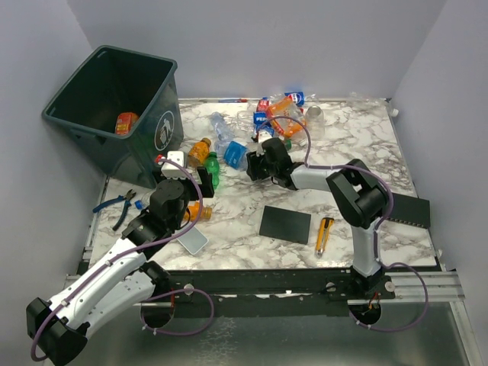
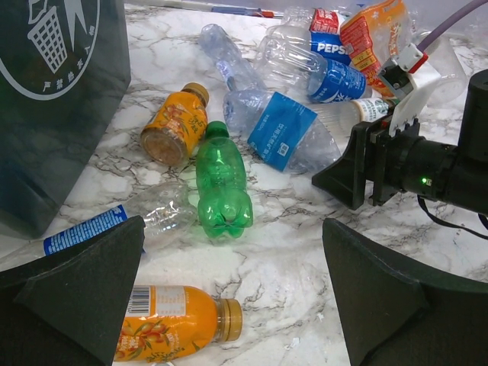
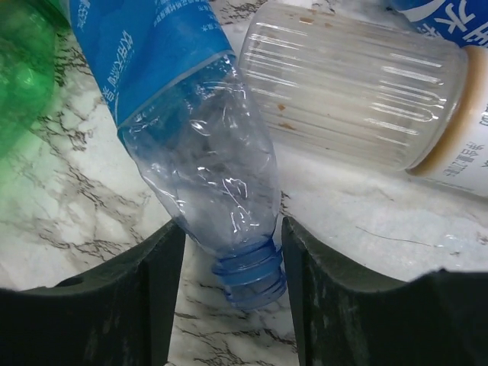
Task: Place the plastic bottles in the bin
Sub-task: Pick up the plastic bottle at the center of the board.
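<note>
The job is barely begun, judging by how things lie: the bin (image 1: 166, 130) at the table's far left corner holds one orange bottle (image 1: 126, 122) as far as the top view shows, while about a dozen bottles lie on the marble table (image 1: 366, 152) beside it. The right gripper (image 3: 232, 225) has its fingers (image 3: 164, 290) on either side of the blue-labelled bottle's open neck; whether they hold it, and how firmly, cannot be told. The left gripper (image 2: 232, 229) hangs wide open with nothing in it, above the green bottle (image 2: 221, 183) and a capped orange bottle (image 2: 175, 332). Only the top view looks into the bin. Only the right wrist view shows the fingers at the neck, and the left wrist view shows the Pepsi bottles (image 2: 335, 76) clearly.
</note>
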